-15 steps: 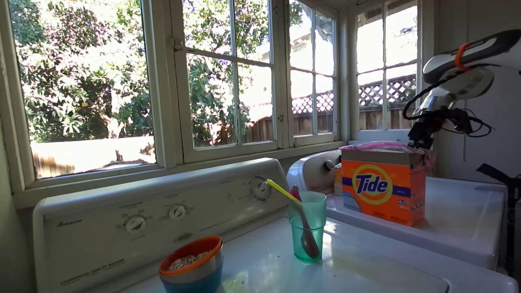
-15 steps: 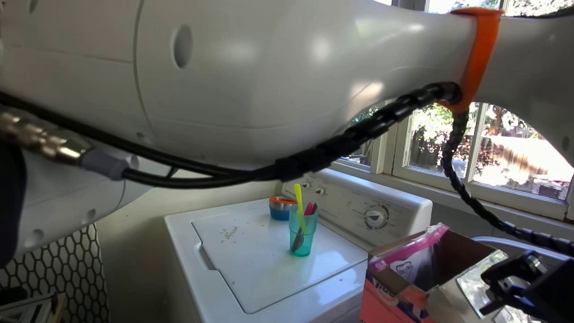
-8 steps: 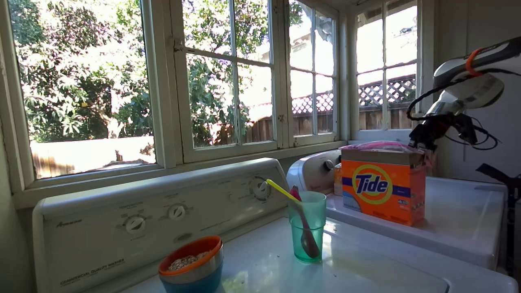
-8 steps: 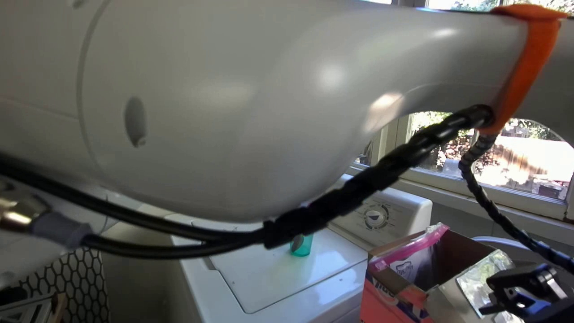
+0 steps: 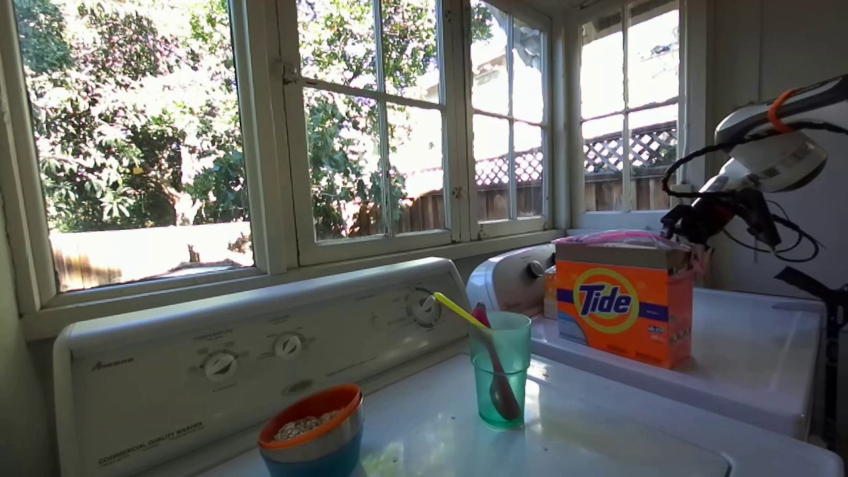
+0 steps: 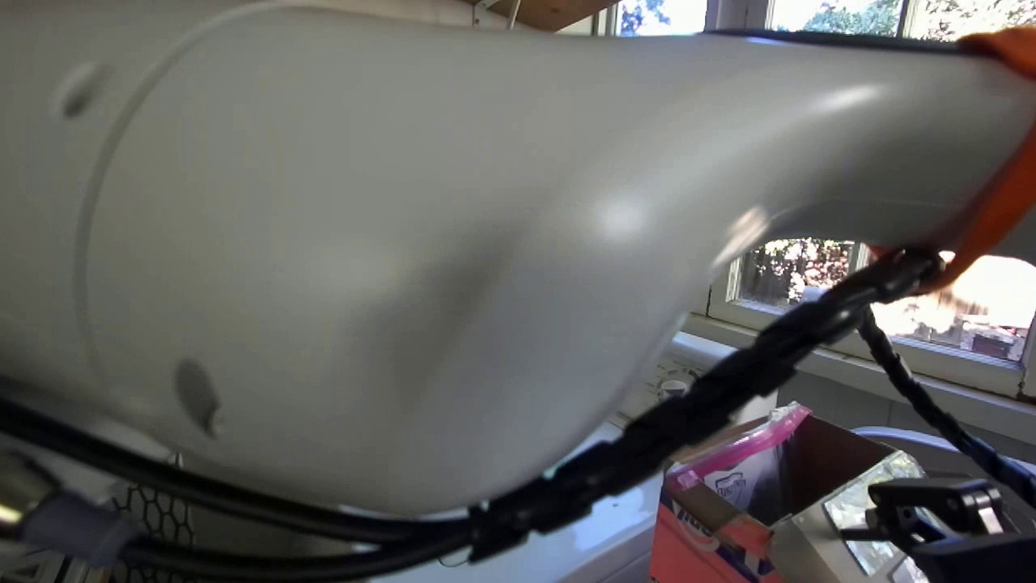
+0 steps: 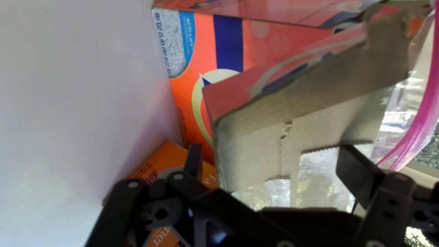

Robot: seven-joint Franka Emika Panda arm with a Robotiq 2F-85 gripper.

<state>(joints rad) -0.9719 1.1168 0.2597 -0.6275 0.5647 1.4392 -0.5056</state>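
Observation:
In the wrist view my gripper point(image 7: 272, 159) stands open, its fingers wide apart. Between them lies the raised cardboard flap point(image 7: 253, 151) of an orange Tide box point(image 7: 199, 41), its bare inner side showing shiny patches. Whether a finger touches the flap, I cannot tell. A clear bag with a pink zip edge point(image 7: 425, 106) lines the box at the right. Below the left finger sits a smaller orange box point(image 7: 161, 157). The Tide box point(image 5: 613, 298) stands upright in an exterior view, with the gripper point(image 5: 669, 228) behind its top edge.
The Tide box rests on a white machine top point(image 5: 748, 351) by the windows. On the nearer washer stand a green cup point(image 5: 500, 397) with utensils and an orange-rimmed bowl point(image 5: 311, 424) of oats. The white arm link point(image 6: 405, 243) hides much of an exterior view.
The arm has come lower and shifted back to the right, its link now hiding the cup in an exterior view. The gripper has tilted flatter near the flap. Box, cup and bowl have not moved.

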